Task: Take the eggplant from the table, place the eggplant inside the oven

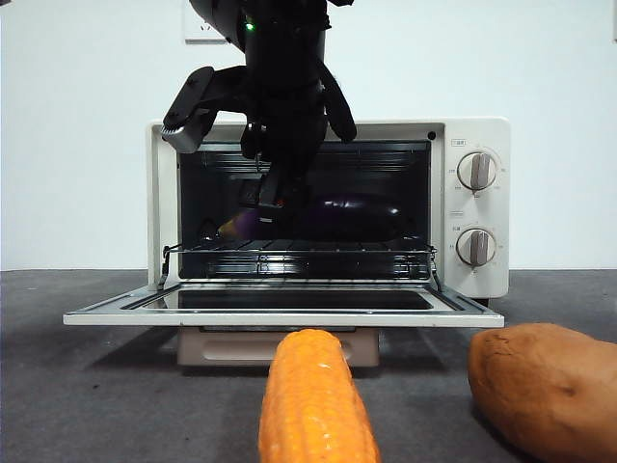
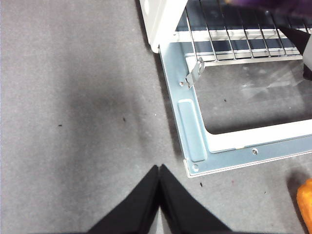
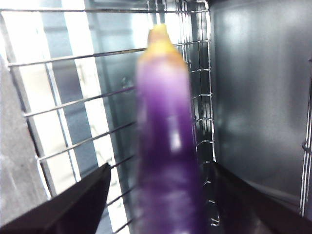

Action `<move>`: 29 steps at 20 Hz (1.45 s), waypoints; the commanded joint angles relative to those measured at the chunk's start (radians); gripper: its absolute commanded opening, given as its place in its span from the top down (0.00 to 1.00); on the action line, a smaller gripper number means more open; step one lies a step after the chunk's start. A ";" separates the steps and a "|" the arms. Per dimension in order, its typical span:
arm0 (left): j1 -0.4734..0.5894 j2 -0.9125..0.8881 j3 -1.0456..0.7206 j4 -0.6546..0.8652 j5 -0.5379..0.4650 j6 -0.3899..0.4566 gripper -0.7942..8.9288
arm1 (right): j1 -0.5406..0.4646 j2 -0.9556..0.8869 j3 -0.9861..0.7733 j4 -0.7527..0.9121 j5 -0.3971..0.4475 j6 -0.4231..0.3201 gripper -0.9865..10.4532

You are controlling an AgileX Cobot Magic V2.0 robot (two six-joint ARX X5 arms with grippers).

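The glossy purple eggplant (image 1: 347, 217) lies lengthwise inside the cream-white oven (image 1: 472, 135), just over its wire rack (image 1: 299, 256); I cannot tell whether it touches the wires. My right gripper (image 1: 268, 204) reaches in from above through the open door (image 1: 289, 313). In the right wrist view the blurred eggplant (image 3: 168, 146) sits between the jaws of the right gripper (image 3: 160, 168), which stand open with a gap on one side. My left gripper (image 2: 159, 168) hangs shut and empty over the grey table (image 2: 73, 97), beside the door's corner.
An orange-yellow corn cob (image 1: 313, 405) lies on the table in front of the door, and a brown sweet potato (image 1: 545, 386) sits at the front right. The lowered door juts out toward the front. Two silver knobs (image 1: 477, 171) are on the oven's right panel.
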 commanded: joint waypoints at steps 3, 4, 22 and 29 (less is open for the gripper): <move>-0.002 0.007 0.008 0.014 0.002 0.005 0.91 | 0.012 0.024 0.011 0.003 0.011 0.041 0.63; -0.002 0.007 0.008 0.016 0.002 0.005 0.91 | 0.012 0.024 0.011 0.003 0.011 0.041 0.63; -0.002 0.035 0.008 0.028 0.002 0.004 0.91 | 0.068 -0.030 0.013 0.003 0.029 0.126 0.63; -0.002 0.118 0.008 0.063 0.002 0.005 0.91 | 0.114 -0.164 0.013 -0.078 0.025 0.221 0.63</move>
